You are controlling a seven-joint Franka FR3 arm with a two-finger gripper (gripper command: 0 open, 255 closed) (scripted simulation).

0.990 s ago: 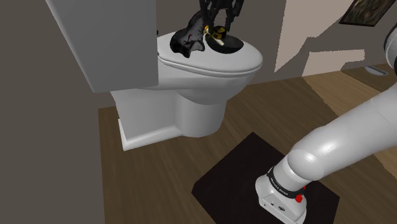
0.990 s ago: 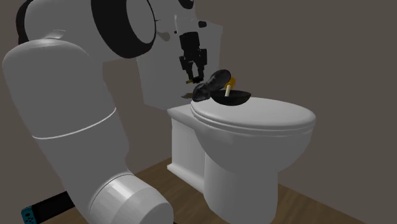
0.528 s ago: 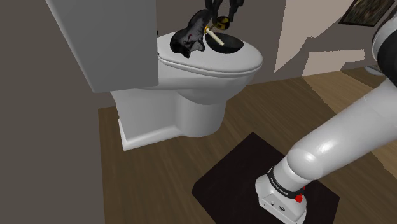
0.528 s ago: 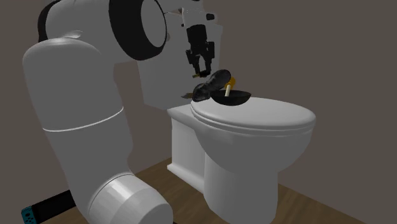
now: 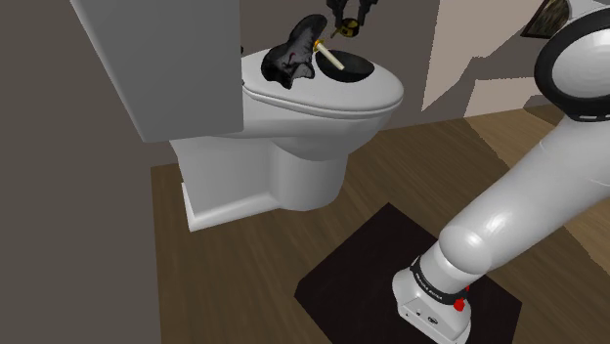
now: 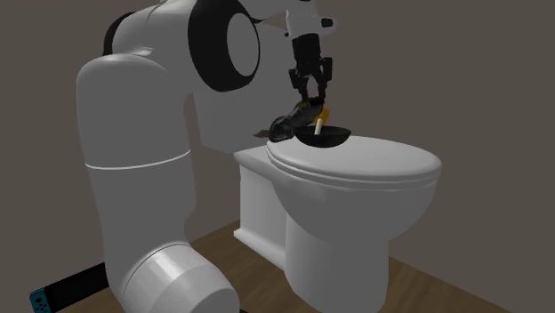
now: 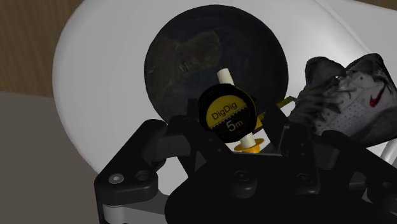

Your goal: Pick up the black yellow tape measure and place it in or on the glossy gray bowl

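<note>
So your gripper [image 7: 234,127] has the tape measure [image 7: 230,114] pinched between its two black fingers [image 7: 283,137]. They're apart by just the case's thickness and pressed on either side of it. It's a round black puck with a yellow face that reads "DigDig 5m". It's off the surface, hanging right over the bowl [image 7: 191,57].

The bowl is round, dark and shiny, with a mottled reflection inside, and it's sitting on the smooth white closed toilet lid [image 5: 323,98]. A thin white stick with a yellow end [image 5: 332,57] leans in the bowl; in the wrist view it runs behind the tape.

Just beside the bowl, touching or nearly so (can't say which), there's a scuffed sneaker [image 7: 356,102]. It's black and white with a red swoosh and dark laces, and one end is tipped up.

From the second exterior view the gripper [image 6: 309,92] points straight down above the sneaker and bowl [image 6: 325,138]. The floor [image 5: 430,166] is brown wood planks, and there's a flat dark mat [image 5: 352,264] under the stand.
</note>
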